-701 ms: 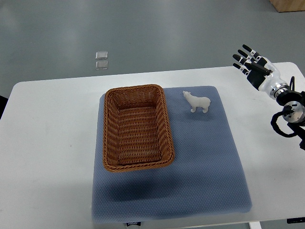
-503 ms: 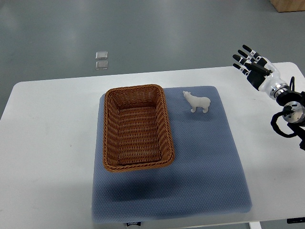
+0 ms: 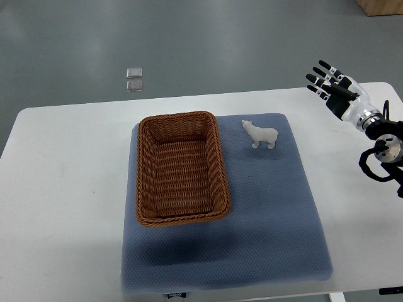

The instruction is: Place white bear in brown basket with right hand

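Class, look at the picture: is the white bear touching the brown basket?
Apart. The top view shows a strip of blue mat between the bear and the basket rim.

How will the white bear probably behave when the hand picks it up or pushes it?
The white bear looks like a rigid moulded figure, so it should probably keep its shape when gripped. It stands on four thin legs on the blue mat, so a sideways push may tip it over. Its smooth surface might slip between the fingers of the right hand.

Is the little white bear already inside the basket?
No, the white bear stands on the blue mat just right of the brown basket, which holds nothing.
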You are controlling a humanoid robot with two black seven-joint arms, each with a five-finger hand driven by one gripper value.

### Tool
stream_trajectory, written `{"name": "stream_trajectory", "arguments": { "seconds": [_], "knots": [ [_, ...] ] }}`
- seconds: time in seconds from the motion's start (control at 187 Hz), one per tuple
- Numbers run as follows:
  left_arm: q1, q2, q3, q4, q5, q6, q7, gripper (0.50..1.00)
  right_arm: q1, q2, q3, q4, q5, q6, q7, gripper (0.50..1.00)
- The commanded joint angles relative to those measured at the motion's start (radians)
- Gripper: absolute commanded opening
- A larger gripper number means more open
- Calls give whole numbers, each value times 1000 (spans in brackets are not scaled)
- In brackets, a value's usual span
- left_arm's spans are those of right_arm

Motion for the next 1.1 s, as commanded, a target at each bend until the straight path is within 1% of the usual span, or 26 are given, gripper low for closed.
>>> {"name": "stream_trajectory", "arguments": {
  "seconds": [0.0,0.299,1.096],
  "knots": [
    [0,0,1,0,0,0,0,1000,2,2,4,0,-2,1,0,926],
    [0,0,-1,0,0,0,0,1000,2,3,6,0,-2,27,0,926],
    [0,0,-1,0,0,0,0,1000,13,5,7,1,-43,34,0,926]
  ]
}}
